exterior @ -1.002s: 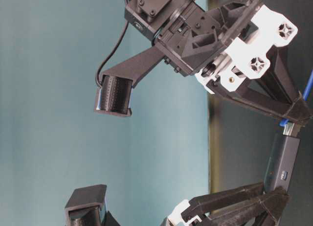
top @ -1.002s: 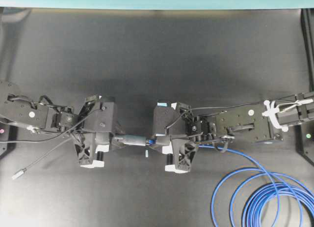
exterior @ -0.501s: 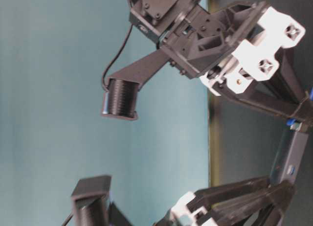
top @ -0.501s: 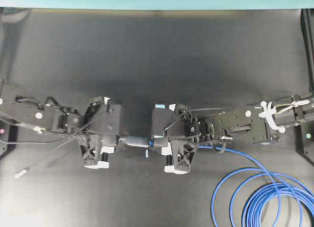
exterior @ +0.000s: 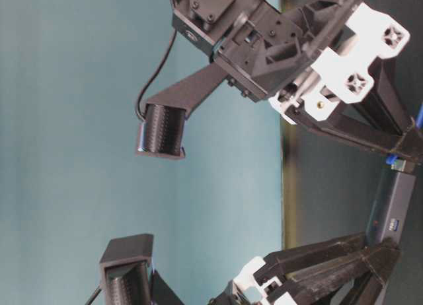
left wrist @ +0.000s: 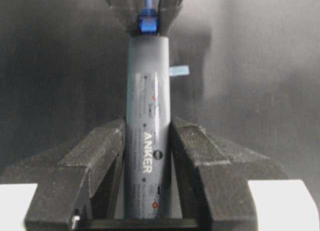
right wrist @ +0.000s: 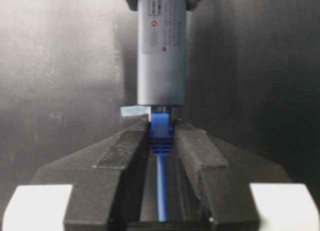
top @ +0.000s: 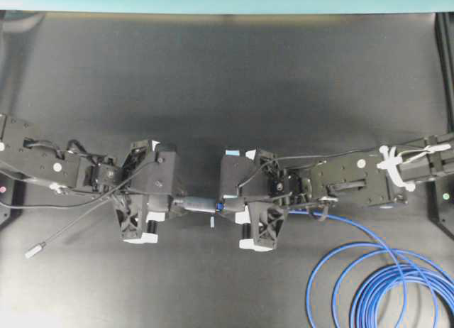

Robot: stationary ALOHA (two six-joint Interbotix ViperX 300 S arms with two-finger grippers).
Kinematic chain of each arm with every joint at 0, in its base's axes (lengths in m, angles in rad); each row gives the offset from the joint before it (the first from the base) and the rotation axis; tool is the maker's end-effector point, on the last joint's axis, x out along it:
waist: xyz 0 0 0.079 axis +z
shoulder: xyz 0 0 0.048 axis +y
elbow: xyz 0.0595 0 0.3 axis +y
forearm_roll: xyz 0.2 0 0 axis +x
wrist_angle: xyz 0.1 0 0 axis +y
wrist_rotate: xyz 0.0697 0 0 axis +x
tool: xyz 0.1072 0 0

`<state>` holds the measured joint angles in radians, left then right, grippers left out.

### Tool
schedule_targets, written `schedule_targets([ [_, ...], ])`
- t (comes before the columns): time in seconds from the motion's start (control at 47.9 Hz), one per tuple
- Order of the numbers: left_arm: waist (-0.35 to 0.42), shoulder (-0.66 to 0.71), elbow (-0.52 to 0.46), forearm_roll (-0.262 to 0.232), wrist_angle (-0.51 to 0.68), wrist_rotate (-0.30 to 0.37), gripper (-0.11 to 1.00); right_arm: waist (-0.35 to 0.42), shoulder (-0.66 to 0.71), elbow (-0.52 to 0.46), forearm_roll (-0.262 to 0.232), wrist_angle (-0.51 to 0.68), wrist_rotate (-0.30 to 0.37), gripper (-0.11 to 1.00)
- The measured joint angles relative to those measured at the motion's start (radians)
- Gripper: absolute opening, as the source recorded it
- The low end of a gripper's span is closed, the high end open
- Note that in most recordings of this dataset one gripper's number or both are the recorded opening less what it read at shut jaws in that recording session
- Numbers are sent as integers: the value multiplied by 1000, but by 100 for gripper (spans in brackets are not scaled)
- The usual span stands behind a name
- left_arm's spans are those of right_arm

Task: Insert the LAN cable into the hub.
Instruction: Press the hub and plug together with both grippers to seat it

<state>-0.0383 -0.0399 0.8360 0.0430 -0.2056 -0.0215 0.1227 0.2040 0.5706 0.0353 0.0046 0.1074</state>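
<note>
The hub (left wrist: 148, 141) is held between the 2 jaws of the left gripper (left wrist: 148, 166), which are closed partway against its long sides; the word ANKER is read along its top. In the overhead view the hub (top: 193, 204) is seen lying level above the middle of the dark surface (top: 227, 94), a little nearer the front edge than the back edge, with the left gripper (top: 170, 202) on one end and the right gripper (top: 228, 206) at the other.

The LAN cable (right wrist: 160, 186) is run up the gap between the right gripper (right wrist: 161, 141) jaws, which are closed narrowly on its blue boot. The plug end is set against the end face of the hub (right wrist: 161, 46), and only a sliver of it is seen between boot and hub; how deep it is seated cannot be told. From the right gripper the LAN cable (top: 369, 285) is trailed toward the front right corner of the surface, where it is gathered in several loops.

A thin grey cable (top: 71, 225) is led from the left arm toward the front left of the surface and is ended in a small silver plug (top: 32, 251) lying there.

In the table-level view the hub (exterior: 391, 212) is seen clamped at one end, clear of the surface.
</note>
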Motion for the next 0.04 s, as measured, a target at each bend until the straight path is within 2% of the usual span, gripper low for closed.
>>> schedule_targets([
  [0.042, -2, -2, 0, 0, 0, 0, 28, 0, -2, 2, 3, 2, 0, 26],
])
